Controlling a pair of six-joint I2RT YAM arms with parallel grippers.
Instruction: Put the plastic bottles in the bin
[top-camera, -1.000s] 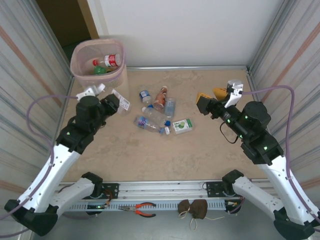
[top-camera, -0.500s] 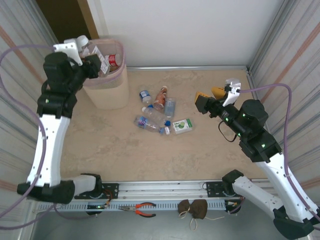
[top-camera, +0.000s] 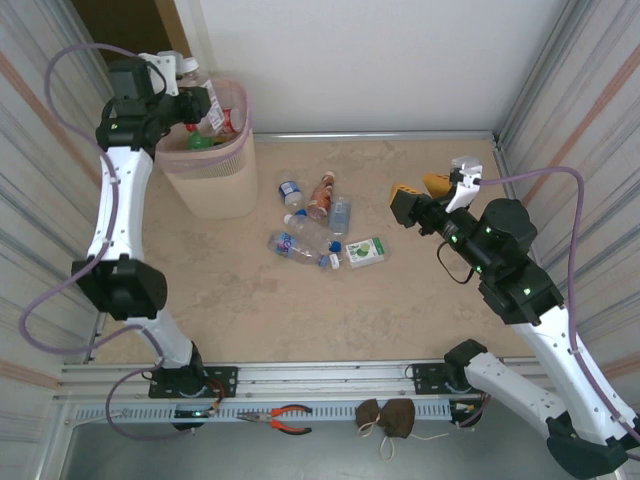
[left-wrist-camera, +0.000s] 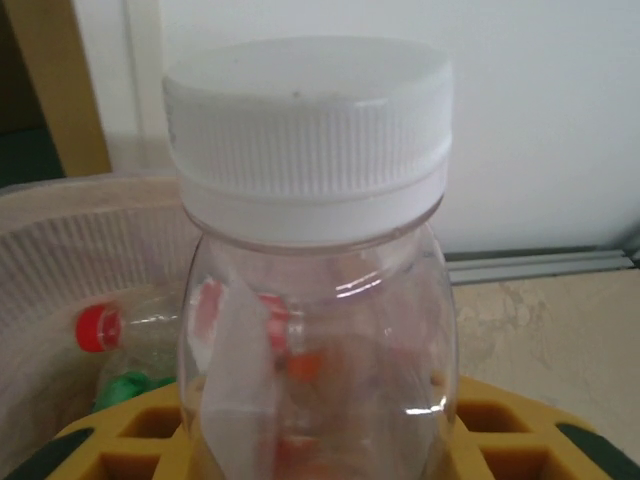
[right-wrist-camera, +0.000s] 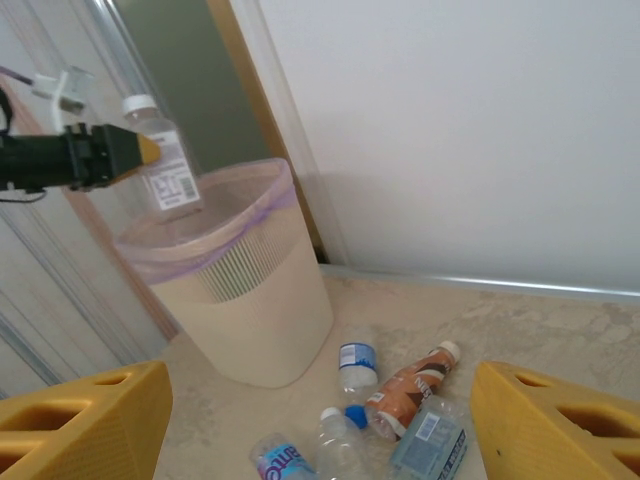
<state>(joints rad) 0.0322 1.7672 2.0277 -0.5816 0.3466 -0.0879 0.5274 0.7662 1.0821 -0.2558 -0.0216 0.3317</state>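
- Above the far-left corner of the counter (top-camera: 300, 320), the left gripper (top-camera: 198, 102) is clamped on a clear bottle (left-wrist-camera: 315, 300) with a white ribbed cap. It holds the bottle cap-up over the open mouth of the bin (top-camera: 215, 185).
- From the left wrist, yellow pads (left-wrist-camera: 500, 405) flank the bottle's lower body, and a white label shows on the clear plastic.
- Beige and ribbed near the top, the bin stands by the back wall, a pink bag (right-wrist-camera: 215, 215) folded over its rim. Inside lie a red-capped bottle (left-wrist-camera: 100, 328) and a green bottle (top-camera: 197, 140).
- On the right side, the right gripper (top-camera: 422, 195) hangs above the counter with its jaws spread wide, holding nothing. Its yellow fingers (right-wrist-camera: 85, 420) sit in the two lower corners of the right wrist view.
- Between the bin and the right gripper, a loose pile of bottles lies on its side on the marbled counter.
- The pile includes a small blue-labelled bottle (top-camera: 290, 190) and an orange-brown bottle (top-camera: 321, 195) with a pale cap.
- It also holds a clear flattened bottle (top-camera: 340, 213), a crushed bottle (top-camera: 295, 242) with blue print, and a green-labelled box (top-camera: 365, 252) nearest the right arm.
- Along the near rail rest red-handled pliers (top-camera: 285, 418) and a brown pouch (top-camera: 386, 417).
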